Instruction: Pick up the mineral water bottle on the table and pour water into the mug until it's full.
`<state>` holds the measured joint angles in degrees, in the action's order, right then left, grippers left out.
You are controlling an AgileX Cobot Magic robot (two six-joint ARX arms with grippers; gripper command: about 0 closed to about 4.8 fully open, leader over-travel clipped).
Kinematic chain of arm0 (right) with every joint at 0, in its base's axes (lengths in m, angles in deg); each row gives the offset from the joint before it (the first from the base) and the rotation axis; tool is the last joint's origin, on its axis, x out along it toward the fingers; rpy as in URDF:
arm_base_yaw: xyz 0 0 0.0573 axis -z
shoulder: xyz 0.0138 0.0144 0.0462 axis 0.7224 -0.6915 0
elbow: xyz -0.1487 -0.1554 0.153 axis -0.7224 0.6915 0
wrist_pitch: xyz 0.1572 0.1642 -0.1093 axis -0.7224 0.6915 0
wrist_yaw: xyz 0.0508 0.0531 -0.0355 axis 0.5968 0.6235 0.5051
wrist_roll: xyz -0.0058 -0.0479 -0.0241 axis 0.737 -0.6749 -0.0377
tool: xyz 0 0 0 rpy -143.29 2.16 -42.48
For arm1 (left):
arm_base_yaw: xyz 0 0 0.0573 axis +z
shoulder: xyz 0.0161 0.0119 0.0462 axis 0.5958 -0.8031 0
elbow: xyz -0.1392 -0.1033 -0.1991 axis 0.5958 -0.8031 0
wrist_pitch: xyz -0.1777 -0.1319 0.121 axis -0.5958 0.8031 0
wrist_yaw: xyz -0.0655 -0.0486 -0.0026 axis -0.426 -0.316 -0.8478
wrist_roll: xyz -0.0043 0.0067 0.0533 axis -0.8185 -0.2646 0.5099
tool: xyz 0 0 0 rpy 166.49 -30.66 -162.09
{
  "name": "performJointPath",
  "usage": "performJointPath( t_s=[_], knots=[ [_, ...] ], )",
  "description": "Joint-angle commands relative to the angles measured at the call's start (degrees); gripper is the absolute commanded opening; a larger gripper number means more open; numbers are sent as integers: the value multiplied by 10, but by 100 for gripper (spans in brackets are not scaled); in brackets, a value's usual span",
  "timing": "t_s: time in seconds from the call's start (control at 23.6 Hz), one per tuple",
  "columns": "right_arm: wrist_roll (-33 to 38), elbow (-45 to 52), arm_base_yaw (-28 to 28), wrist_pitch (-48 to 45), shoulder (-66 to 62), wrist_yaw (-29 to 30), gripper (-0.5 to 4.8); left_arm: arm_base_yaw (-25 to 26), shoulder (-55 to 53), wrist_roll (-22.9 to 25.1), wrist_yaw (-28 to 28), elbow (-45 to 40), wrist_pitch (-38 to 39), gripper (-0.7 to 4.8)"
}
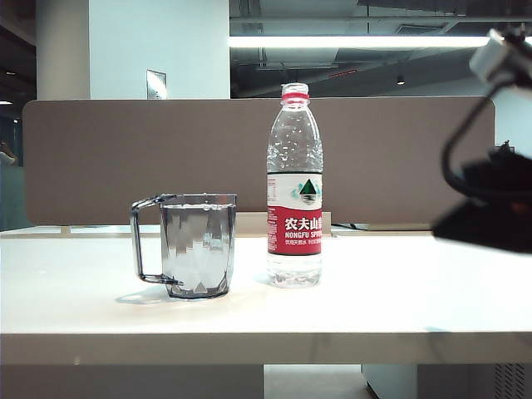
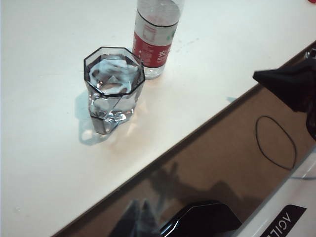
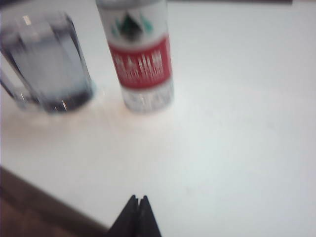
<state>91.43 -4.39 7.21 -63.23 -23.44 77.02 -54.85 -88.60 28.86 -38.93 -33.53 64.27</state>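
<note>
Nearest you: right gripper point(image 3: 138, 205), fingers pinched together on nothing, hanging over bare table point(image 3: 237, 128) near its front edge. In the exterior view it's the dark blur at the right edge, well clear of both objects.

Left gripper point(image 2: 197, 219): only a dark piece of it shows in its wrist view, off the table edge. You can't tell there whether its fingers are apart or together.

Mid-table: mineral water bottle point(image 1: 294, 187) stands upright, long axis vertical, cap off, just right of the mug point(image 1: 196, 245). They're near but apart. The mug looks already filled close to the rim with water point(image 2: 114, 74).

Key relation: the bottle lies straight ahead of the right fingertips and beyond them. My read is the right arm is nearer and has the open side approach. The fingers need to spread before any side grasp of the bottle body.
</note>
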Motion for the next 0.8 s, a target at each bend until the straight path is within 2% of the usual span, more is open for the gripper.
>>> performJointPath(
  t_s=[0.04, 0.25, 0.51, 0.68, 0.8],
  knots=[
    [2, 4, 2, 138, 66, 1, -6, 0, 1, 0, -2, 3, -4, -5],
    [2, 4, 5, 232, 150, 5, -6, 0, 1, 0, -2, 3, -3, -5],
    [2, 4, 95, 389, 314, 61, -6, 0, 1, 0, -2, 3, -3, -5],
    [2, 4, 171, 449, 431, 83, -6, 0, 1, 0, -2, 3, -4, -5],
    [11, 4, 206, 488, 487, 106, -6, 0, 1, 0, -2, 3, -3, -5]
  ],
)
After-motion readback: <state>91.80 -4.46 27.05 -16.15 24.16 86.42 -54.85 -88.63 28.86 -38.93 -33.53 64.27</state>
